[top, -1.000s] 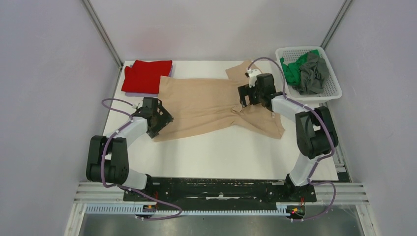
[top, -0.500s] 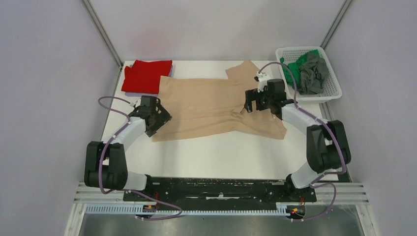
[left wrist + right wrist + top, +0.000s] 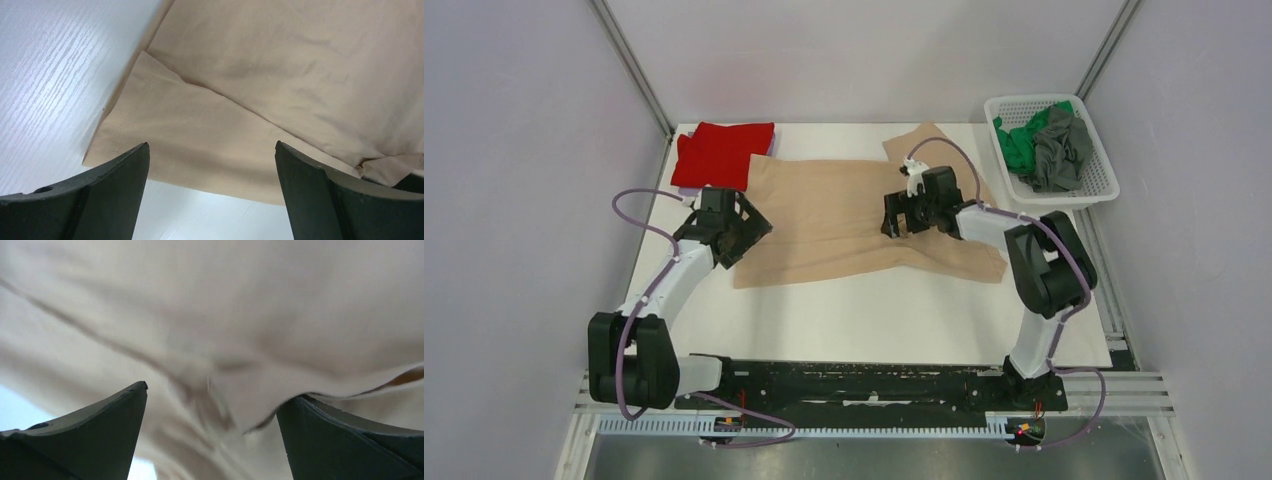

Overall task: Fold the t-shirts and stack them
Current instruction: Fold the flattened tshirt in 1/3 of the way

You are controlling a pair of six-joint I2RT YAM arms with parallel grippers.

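A large beige t-shirt (image 3: 844, 215) lies spread across the middle of the table, its near right part rumpled. It also fills the left wrist view (image 3: 280, 75) and the right wrist view (image 3: 250, 305). A folded red t-shirt (image 3: 719, 153) lies at the far left. Green (image 3: 1019, 140) and grey (image 3: 1059, 150) shirts lie bunched in the basket. My left gripper (image 3: 742, 232) is open over the beige shirt's left hem, holding nothing (image 3: 210, 165). My right gripper (image 3: 894, 220) is open low over the shirt's right middle; a fold of cloth drapes across its right finger (image 3: 320, 430).
A white mesh basket (image 3: 1092, 190) stands at the far right beside the table. White table surface (image 3: 874, 310) shows in front of the beige shirt. Grey walls close in on both sides.
My right gripper has swung left from the shirt's right side to over its right middle. My left gripper has shifted slightly up and back at the left hem. The shirt has barely moved.
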